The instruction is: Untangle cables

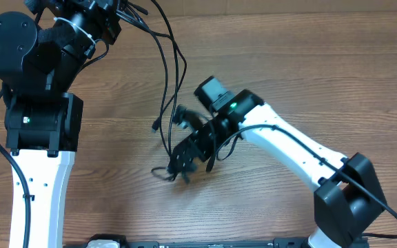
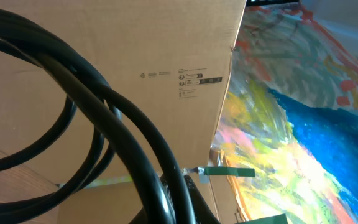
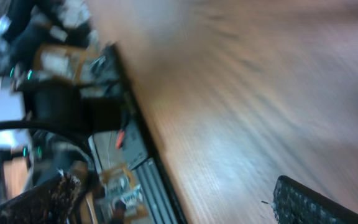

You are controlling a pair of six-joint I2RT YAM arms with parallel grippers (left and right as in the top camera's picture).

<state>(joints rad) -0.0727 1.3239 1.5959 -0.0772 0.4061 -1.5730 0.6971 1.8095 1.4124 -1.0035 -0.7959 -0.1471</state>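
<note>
Several cables (image 1: 165,76) beside right gripper (image 1: 180,165)

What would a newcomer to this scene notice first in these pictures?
The thin black cables catch the eye first: they hang from the left fingers, raised at the top edge, down to the middle of the wooden table. There the right fingers stand wide open beside the cables' lower ends. In the left wrist view, a bright painted sheet fills the right side, next to a cardboard box.
</note>
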